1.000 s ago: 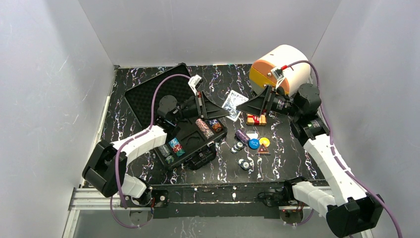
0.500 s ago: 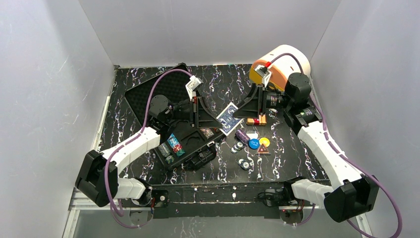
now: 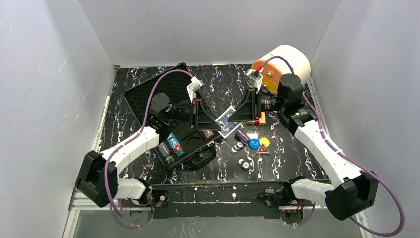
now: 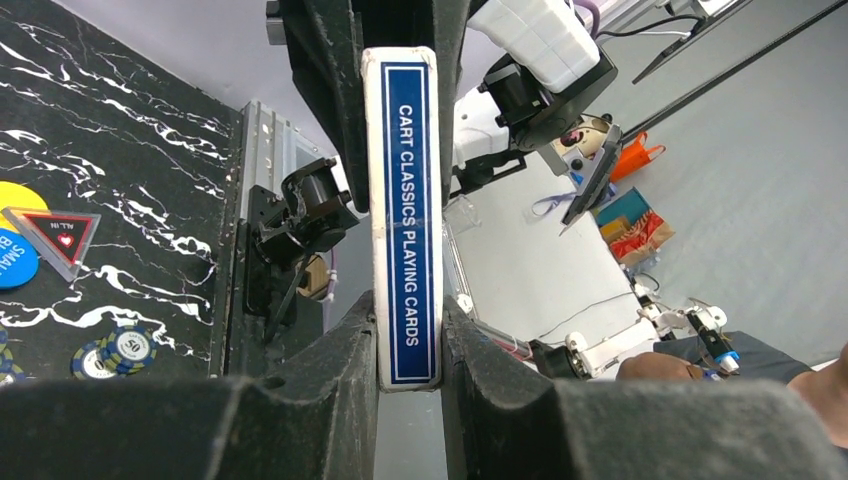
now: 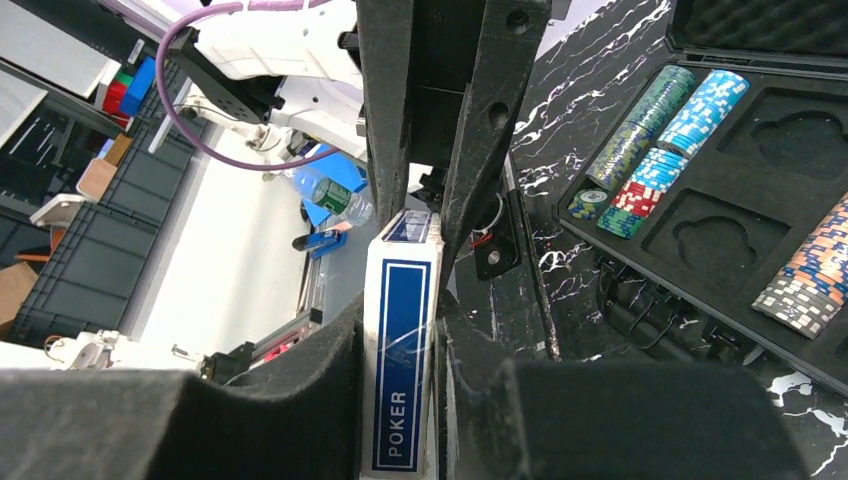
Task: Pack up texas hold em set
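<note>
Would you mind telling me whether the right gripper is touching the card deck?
Touching: the right wrist view shows the card deck squeezed between the jaws of the right gripper, no gap either side.

The narrow side of the blue-and-white cardboard playing-card box (image 4: 405, 215) carries white capitals on a dark blue panel, running lengthwise: "CART CLASSICS PLAYING CARDS". In the right wrist view, another narrow blue panel of the same box (image 5: 400, 400) reads "POKER", also in white. On the black marbled tabletop (image 4: 120, 150), a dark triangular button with a red heart (image 4: 62, 236) is marked "ALL IN". The blue round button (image 4: 12, 262) touching it shows only "SMAL", cut off at the picture's edge. A grey-rimmed poker chip (image 4: 133, 347) seems to bear "50".
</note>
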`<state>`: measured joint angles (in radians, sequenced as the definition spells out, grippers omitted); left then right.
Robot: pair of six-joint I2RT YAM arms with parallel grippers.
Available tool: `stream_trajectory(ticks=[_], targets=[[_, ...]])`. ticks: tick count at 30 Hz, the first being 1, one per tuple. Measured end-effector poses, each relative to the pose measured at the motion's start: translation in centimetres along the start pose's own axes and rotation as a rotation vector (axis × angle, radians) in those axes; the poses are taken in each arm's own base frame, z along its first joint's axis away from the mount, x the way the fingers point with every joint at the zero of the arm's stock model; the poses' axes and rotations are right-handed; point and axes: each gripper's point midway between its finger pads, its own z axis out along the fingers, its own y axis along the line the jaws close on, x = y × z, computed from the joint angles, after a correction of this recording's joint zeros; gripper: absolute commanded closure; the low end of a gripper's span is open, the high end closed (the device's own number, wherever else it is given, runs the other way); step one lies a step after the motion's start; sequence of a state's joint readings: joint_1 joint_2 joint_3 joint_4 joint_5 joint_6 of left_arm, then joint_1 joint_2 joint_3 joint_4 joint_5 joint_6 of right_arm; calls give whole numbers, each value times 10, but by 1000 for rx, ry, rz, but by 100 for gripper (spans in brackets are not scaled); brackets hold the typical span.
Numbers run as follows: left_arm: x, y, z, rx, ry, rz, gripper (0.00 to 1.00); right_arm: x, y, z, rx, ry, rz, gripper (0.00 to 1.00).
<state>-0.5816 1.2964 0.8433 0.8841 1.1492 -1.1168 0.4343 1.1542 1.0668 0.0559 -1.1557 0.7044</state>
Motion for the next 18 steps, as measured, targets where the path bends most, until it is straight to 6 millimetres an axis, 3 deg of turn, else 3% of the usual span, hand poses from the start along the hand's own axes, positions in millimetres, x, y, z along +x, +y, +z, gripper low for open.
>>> stream_trajectory(ticks=[2,5,9,14,18], targets=[[-1,3,-2,-12,-5,-3,82,-1,-2,0,8,-5,2,90],[-5,5,-8,-34,-21,10,40,-2,-4,2,22,-17,-3,91],[-18,6,-22,-106,-70,81,4,-4,-5,2,37,-29,-8,92],[-42,15,-34,-314,-139,198,2,-6,-13,2,83,-53,12,92],[-49,25,-58,-531,-208,266,2,-9,-30,7,135,-65,50,92]])
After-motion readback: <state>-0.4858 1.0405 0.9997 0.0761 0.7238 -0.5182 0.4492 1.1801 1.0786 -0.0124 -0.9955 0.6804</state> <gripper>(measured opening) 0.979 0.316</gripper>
